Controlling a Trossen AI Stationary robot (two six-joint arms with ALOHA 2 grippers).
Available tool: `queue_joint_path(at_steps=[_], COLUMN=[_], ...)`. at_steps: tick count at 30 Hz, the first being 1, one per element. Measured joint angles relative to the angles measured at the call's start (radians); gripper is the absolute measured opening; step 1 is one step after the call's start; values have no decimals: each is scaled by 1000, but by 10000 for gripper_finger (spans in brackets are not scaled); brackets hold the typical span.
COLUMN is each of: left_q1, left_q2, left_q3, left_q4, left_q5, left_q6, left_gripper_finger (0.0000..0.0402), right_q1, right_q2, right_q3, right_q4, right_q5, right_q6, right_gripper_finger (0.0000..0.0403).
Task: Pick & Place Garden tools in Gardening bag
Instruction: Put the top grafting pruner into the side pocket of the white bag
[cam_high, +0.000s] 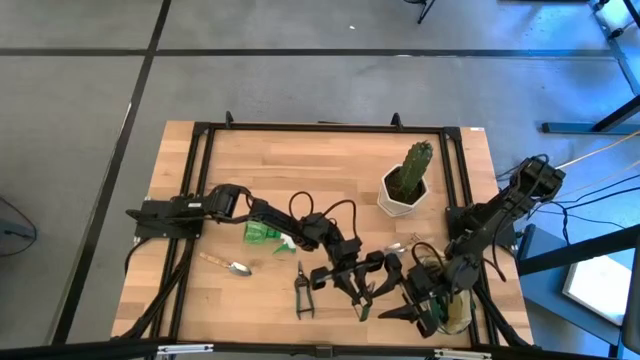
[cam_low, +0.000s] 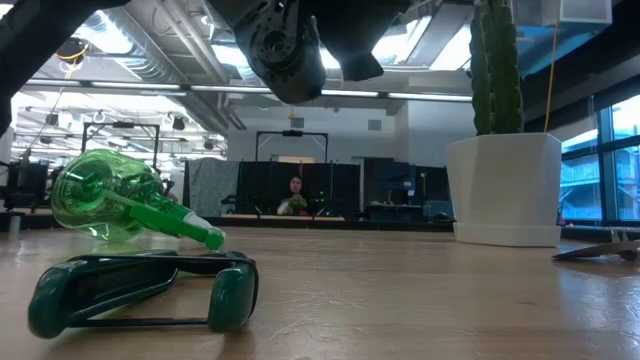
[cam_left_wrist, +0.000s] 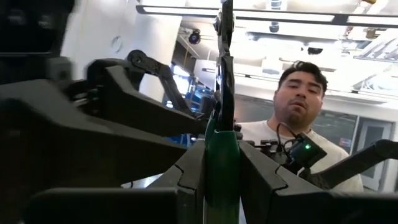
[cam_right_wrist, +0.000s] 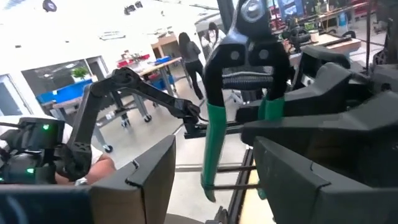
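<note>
Left gripper (cam_left_wrist: 222, 155) is clamped on the green handle of one pair of pruning shears (cam_left_wrist: 222, 93). I see it holding them off the worktop (cam_high: 300, 160), close to the edge that runs along the bottom of the high view, right of its middle. Right gripper (cam_right_wrist: 214, 149) faces it there with its fingers (cam_right_wrist: 155, 180) spread apart. The held shears stand between them, and I see no contact.

The gardening bag (cam_high: 458, 312) sits under the right arm in the right corner of that same edge, mostly hidden.

A second pair of shears (cam_high: 303, 290) lies flat near that edge, left of the left gripper. The green spray bottle (cam_high: 265, 232) lies on its side toward the left-centre, and a trowel (cam_high: 230, 266) lies just beyond it toward the left edge.

The cactus pot (cam_high: 403, 190) stands upright toward the right side.

A person (cam_left_wrist: 301, 124) is in the room behind.
</note>
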Motion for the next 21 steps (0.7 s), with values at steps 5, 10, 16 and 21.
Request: queue_joint_path(at_steps=[5, 10, 16, 21], left_q1=[0, 0, -3, 9], left_q2=[0, 0, 1, 1], left_q3=[0, 0, -1, -1], left_q4=[-4, -6, -5, -26], left_q5=[-2, -1, 12, -40], left_q6=[6, 10, 9, 16], left_gripper_finger=[58, 58, 58, 58], right_q1=[8, 11, 3, -20], right_q2=[0, 10, 74, 130], right_q3=[19, 19, 44, 104], right_q4=[-45, -30, 18, -54], right_q5=[31, 37, 7, -6], right_q6=[36, 47, 39, 23], right_gripper_finger=[218, 218, 218, 218])
